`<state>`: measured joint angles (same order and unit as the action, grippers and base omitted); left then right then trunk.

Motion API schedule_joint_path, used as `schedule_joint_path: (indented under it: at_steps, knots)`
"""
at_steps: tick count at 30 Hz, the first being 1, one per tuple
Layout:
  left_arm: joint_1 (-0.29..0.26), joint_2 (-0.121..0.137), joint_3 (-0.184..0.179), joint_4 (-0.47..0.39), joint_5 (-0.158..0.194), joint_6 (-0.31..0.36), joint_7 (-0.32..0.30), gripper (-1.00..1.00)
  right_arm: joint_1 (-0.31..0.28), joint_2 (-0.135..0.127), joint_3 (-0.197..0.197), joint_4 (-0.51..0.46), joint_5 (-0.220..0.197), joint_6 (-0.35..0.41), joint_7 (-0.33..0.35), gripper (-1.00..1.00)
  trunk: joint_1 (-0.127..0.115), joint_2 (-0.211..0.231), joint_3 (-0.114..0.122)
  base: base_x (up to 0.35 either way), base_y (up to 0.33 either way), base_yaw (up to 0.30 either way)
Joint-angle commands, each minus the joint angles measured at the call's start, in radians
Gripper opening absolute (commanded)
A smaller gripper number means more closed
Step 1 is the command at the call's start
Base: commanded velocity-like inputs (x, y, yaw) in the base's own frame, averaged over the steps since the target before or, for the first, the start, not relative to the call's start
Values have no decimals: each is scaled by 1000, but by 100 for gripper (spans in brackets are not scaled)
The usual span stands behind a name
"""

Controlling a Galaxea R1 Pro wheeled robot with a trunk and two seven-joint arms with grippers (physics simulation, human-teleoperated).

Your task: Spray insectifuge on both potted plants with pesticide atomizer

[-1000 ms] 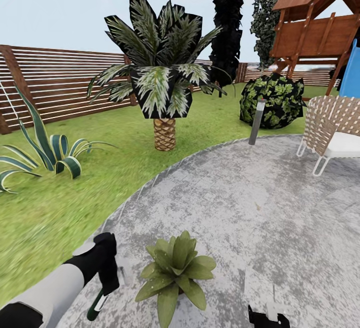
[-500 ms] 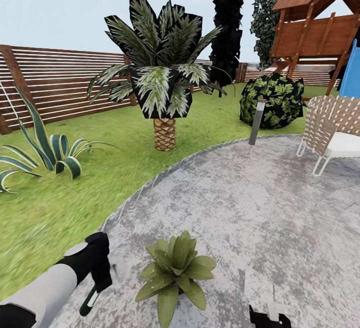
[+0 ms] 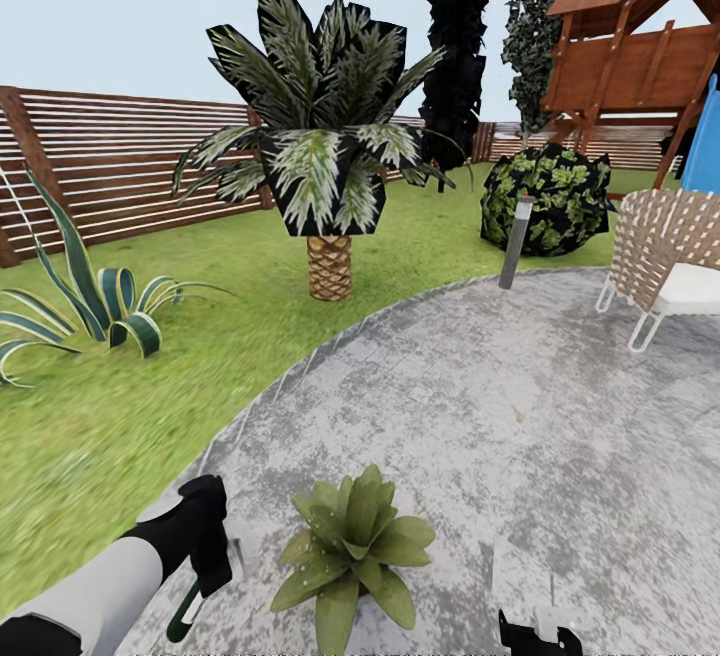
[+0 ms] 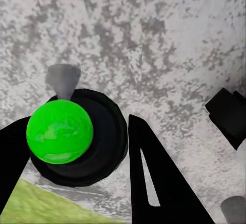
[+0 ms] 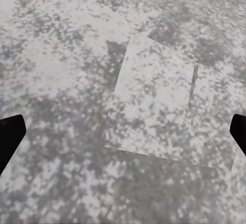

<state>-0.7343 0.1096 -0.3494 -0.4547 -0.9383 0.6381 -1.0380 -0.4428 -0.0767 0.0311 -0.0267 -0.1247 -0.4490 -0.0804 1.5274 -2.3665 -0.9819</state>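
left gripper (image 4: 77, 147) jaws pinching the green-topped atomizer (image 4: 60, 130) beside potted plant (image 3: 352, 546) on patio (image 3: 480, 386), right gripper (image 5: 123, 131) jaws spread

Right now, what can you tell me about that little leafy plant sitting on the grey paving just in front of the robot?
The potted plant is a low rosette of broad, pointed green leaves with faint pale speckles, fanning outward and upward. Its pot is hidden beneath the leaves. It stands upright on the grey mottled patio, near the edge where the paving meets the lawn. Nothing touches it; the left gripper, holding a dark and green object, is close beside it.
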Motion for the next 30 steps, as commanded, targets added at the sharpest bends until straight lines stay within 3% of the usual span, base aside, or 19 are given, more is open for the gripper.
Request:
schedule_joint_path:
  at_steps: [1, 5, 10, 18, 21, 25, 30]
  knots:
    - [0, 1, -4, -1, 10, 7, 1, -100, -1, 0, 4, 1, -9, -3, 1, 100, 0, 0, -3, 0, 0, 0]
    - [1, -2, -2, 37, 28, 6, 32, -100, -1, 0, 4, 1, -9, -3, 1, 100, 0, 0, -9, 0, 0, 0]
    - [1, -7, 73, 21, 35, 5, 50, -100, -1, 0, 4, 1, -9, -3, 1, 100, 0, 0, -17, 0, 0, 0]
    - [1, 9, 82, 23, 34, 6, 70, -100, -1, 1, 5, 1, -9, -3, 3, 100, 0, 0, -18, 0, 0, 0]
    - [1, 1, 82, 24, 37, 5, 68, -100, -1, 1, 5, 1, -9, -3, 4, 100, 0, 0, -18, 0, 0, 0]
    - [-3, -15, 80, 11, 38, 6, 47, -100, -1, 2, 6, 1, -7, -3, 4, 100, 0, 0, -18, 0, 0, 0]
    - [-19, -36, 69, 6, 19, 7, -46, -100, -1, 2, 6, 1, -7, -3, 4, 100, 0, 0, -18, 0, 0, 0]
